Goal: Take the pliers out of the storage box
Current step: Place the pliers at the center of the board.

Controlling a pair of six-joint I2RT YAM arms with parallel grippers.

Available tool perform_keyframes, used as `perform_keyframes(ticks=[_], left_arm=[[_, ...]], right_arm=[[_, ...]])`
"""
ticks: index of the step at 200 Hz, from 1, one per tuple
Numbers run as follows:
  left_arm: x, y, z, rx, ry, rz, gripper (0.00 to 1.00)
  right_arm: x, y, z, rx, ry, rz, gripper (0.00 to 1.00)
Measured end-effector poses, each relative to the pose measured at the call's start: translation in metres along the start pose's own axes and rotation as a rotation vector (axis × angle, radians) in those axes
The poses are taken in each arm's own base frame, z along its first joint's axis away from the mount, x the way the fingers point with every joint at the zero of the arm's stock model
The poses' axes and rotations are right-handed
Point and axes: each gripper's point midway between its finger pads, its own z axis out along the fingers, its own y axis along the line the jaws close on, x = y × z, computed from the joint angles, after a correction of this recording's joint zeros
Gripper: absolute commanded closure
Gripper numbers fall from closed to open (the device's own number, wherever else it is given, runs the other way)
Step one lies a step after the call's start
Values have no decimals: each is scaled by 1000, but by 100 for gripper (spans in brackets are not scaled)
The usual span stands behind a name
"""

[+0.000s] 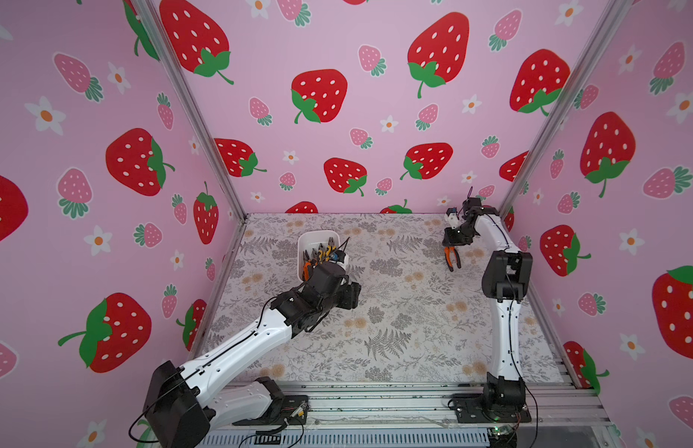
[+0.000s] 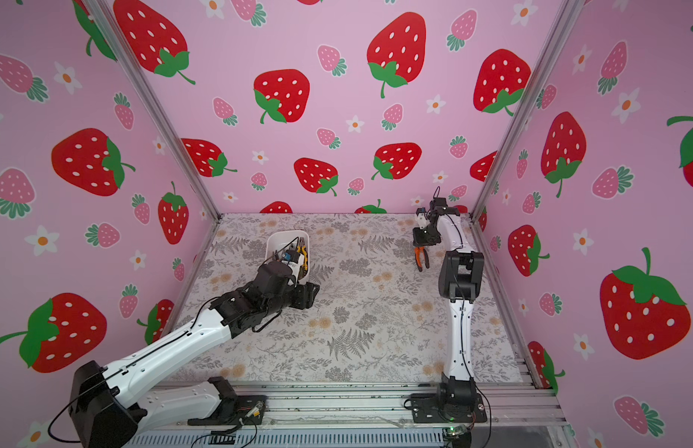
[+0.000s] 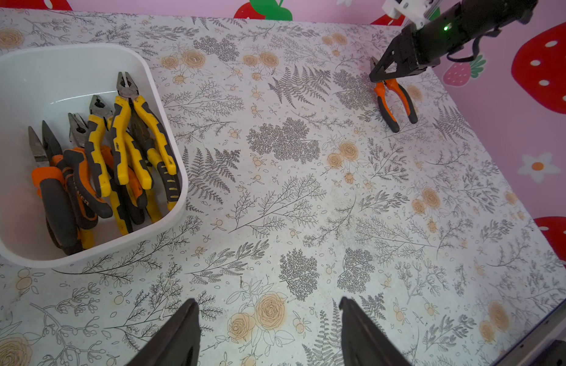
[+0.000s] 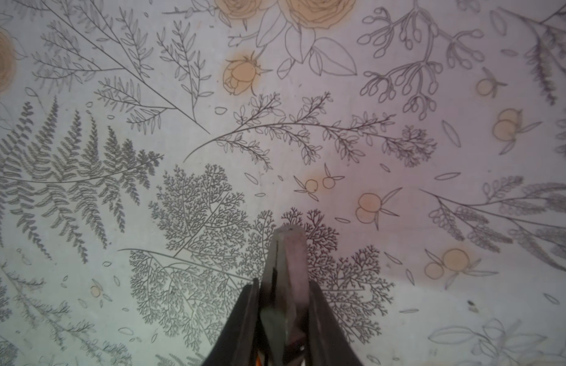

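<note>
- The right gripper (image 3: 381, 76) is pinched on the dark metal nose of one pair of orange-handled pliers (image 3: 396, 103). Its wrist view shows a black finger pressed against each side of the nose, and the tip sticks out past the fingertips.
- These pliers lie nearly flat at the worktop, handles reaching toward the front from the right gripper, with the two orange-and-black handles splayed apart. The handle ends are down at the worktop (image 3: 307, 196), but I cannot tell whether they rest on it.
- The left gripper (image 3: 269, 332) is spread wide, with only bare floral worktop between its two dark fingers (image 3: 180, 336).
- The storage box (image 3: 53, 79) stands on the worktop off to one side of the left gripper, near it but outside the span of its fingers. It is well apart from the right gripper.
- A pile of pliers (image 3: 117, 158) lies in the storage box, stacked over one another with the noses pointing roughly the same way, away from the left gripper. The yellow-and-black pairs lie on the side nearer the left gripper's line of reach, and the orange-and-black pairs on the far side.
- In both top views the left arm's wrist covers the part of the box closest to it, and the rest shows.
</note>
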Motion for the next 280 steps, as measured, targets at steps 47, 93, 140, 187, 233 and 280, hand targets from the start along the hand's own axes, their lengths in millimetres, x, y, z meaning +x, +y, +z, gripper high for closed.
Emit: perform_keyframes(ticks=[47, 93, 140, 187, 233, 280], left_arm=[[0, 0, 0, 1, 1, 0, 29], [0, 0, 0, 0, 0, -2, 29], [0, 1, 0, 0, 0, -2, 29], [0, 1, 0, -1, 1, -3, 29], [3, 3, -1, -7, 14, -5, 30], [2, 2, -4, -4, 7, -19, 30]], right_arm=[[7, -3, 12, 10, 31, 1, 68], [7, -3, 12, 18, 36, -1, 67], [7, -1, 12, 35, 43, -15, 62], [7, -2, 12, 61, 48, -20, 54], [6, -10, 9, 148, 3, 3, 60], [4, -16, 4, 186, 1, 21, 66]])
